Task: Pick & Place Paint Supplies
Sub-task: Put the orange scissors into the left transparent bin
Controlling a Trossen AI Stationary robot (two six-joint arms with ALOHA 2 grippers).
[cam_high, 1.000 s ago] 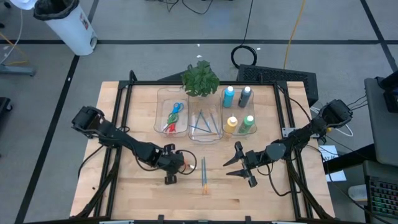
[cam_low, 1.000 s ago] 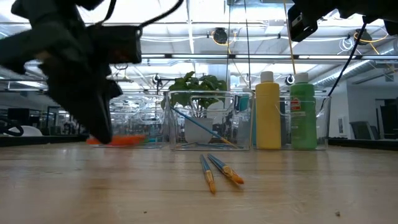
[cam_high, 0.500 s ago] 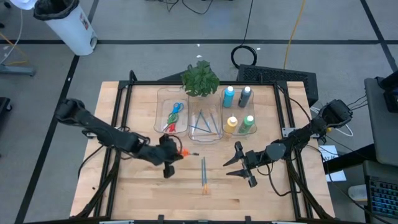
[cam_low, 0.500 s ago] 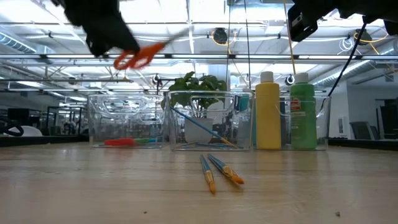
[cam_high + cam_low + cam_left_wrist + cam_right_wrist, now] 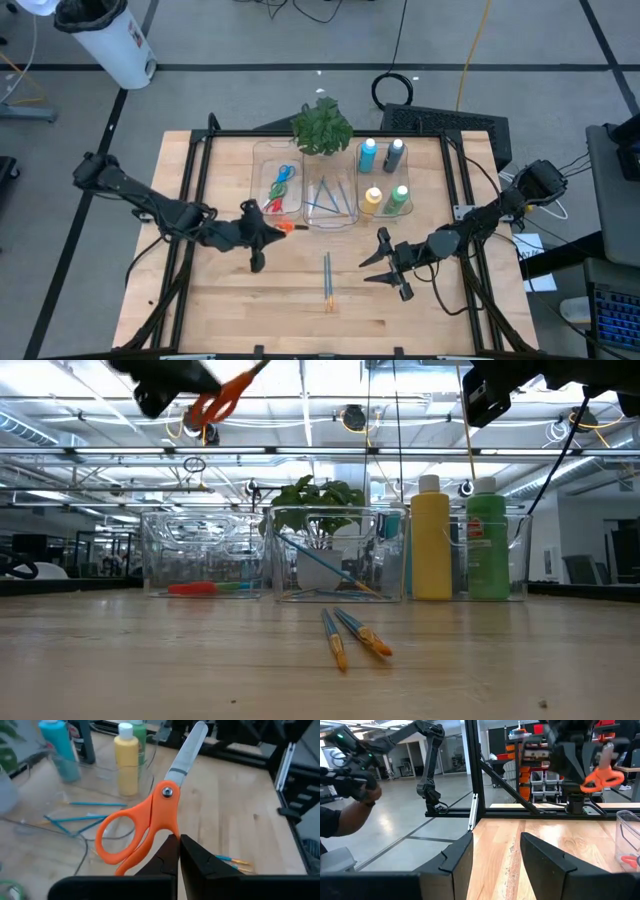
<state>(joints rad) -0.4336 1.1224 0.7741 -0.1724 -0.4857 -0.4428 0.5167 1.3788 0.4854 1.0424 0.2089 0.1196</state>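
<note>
Both arms are built from dark, slender jointed links. Black cables are routed along each arm. Each gripper (image 5: 492, 857) is fitted with two flat black fingers (image 5: 550, 855).

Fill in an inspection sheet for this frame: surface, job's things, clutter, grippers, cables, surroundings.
Surface: wooden table, bare at the front.
Job's things: orange scissors held aloft; two brushes loose on the table; paint bottles, more brushes and scissors sit in three clear bins.
Clutter: plant.
Grippers: left gripper shut on the scissors; right gripper open, hovering.
Cables: cable coil on the floor.
Surroundings: a person's sleeve; white bin.
</note>
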